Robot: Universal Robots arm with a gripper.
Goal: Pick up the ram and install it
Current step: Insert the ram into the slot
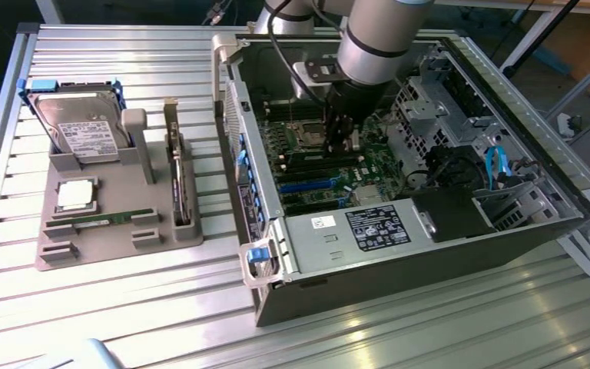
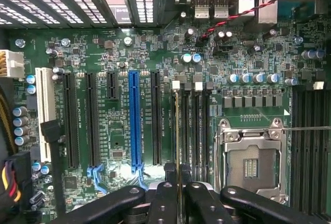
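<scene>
While the gripper [image 2: 178, 185] pinches it edge-on, the ram [image 2: 178, 131] stands lined up along a memory slot [image 2: 174, 115] of the motherboard [image 2: 116, 131].
The gripper is clamped on the thin stick; whether the stick is seated in the slot I cannot tell. Near that group of slots lies the open processor socket [image 2: 250, 164]. The arm reaches down into the open computer case [image 1: 306, 257] on the slatted worktop [image 1: 120, 307], and beside the case a grey tray [image 1: 101, 247] carries a hard drive [image 1: 80, 127] and another green stick [image 1: 101, 219].
</scene>
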